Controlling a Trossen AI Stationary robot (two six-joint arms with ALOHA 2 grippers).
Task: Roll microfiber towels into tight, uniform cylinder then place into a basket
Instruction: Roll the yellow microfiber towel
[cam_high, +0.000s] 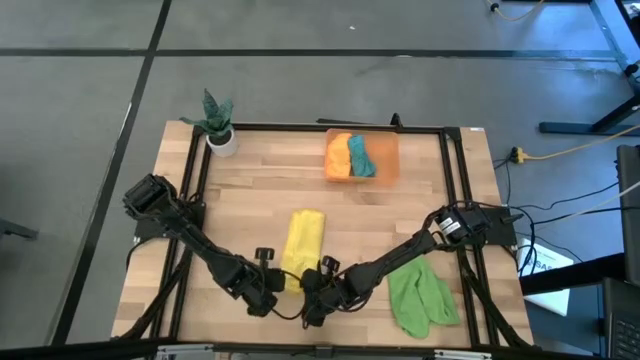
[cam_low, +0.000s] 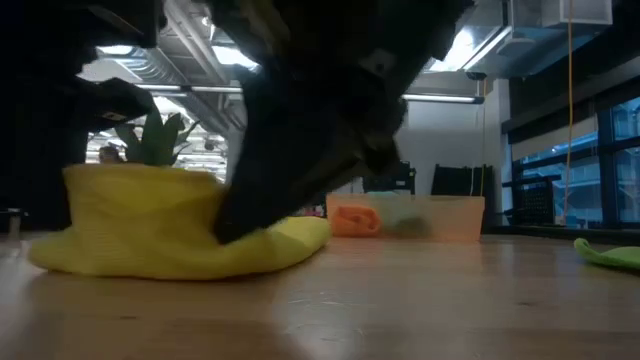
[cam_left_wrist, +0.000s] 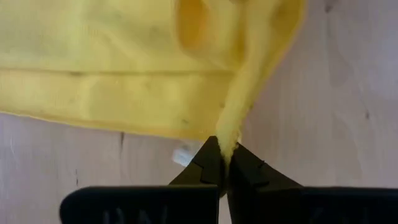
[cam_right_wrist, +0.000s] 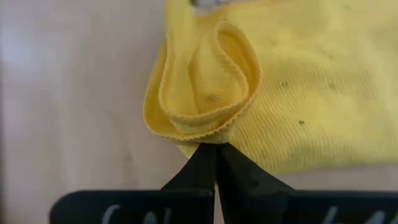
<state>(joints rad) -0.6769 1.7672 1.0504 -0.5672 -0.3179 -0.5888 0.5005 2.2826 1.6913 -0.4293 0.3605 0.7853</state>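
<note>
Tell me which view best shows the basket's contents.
High view: it looks straight down into the basket, showing an orange towel and a teal towel side by side. Low view shows them only blurred through the wall. Neither wrist view shows the basket.

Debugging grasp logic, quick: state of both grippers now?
Left gripper: shut, pinching a corner of the yellow towel.
Right gripper: shut on the same towel's near edge.
</note>
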